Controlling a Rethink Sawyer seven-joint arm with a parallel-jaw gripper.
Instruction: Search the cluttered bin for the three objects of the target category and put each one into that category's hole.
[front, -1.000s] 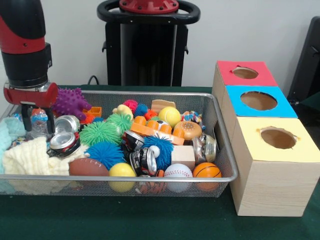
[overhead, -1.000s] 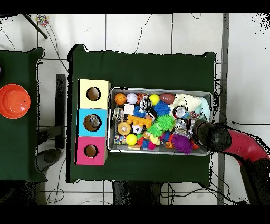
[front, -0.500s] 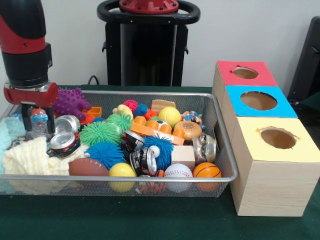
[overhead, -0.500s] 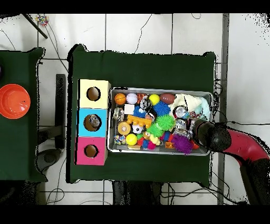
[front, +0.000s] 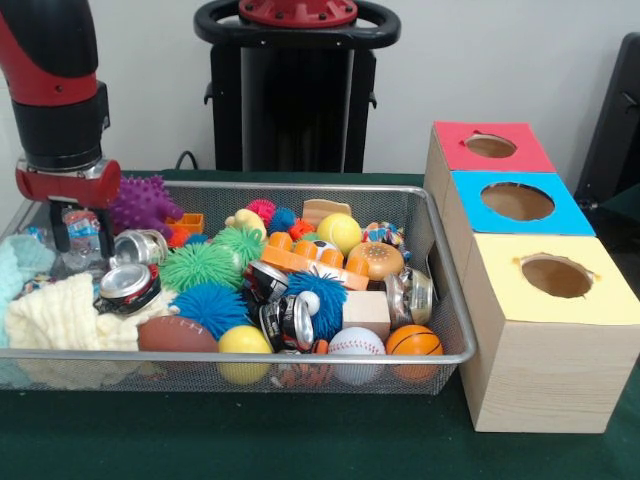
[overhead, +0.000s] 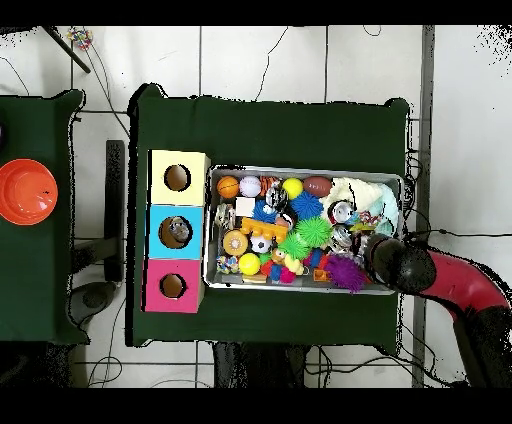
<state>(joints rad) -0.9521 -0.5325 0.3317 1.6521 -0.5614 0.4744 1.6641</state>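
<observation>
The silver wire-mesh bin (front: 300, 187) is packed with toys; it also shows in the overhead view (overhead: 300, 168). My gripper (front: 81, 230) hangs over the bin's left end in the front view, just in front of a purple spiky toy (front: 142, 205). Its two black fingers (front: 60, 228) stand on either side of a crushed clear plastic bottle (front: 82, 226) and appear shut on it. Beside it lie a crushed silver can (front: 137, 246) and a red-topped can (front: 126, 284). In the overhead view the arm's wrist (overhead: 395, 265) hides the gripper.
Three wooden boxes with round holes stand beside the bin: red (front: 450, 140), blue (front: 475, 215), yellow (front: 510, 300). The bin also holds fuzzy green and blue balls, sports balls, more cans, a wooden block and cream cloth (front: 55, 315). An orange bowl (overhead: 27, 191) sits on a side table.
My gripper has shifted slightly right in the front view.
</observation>
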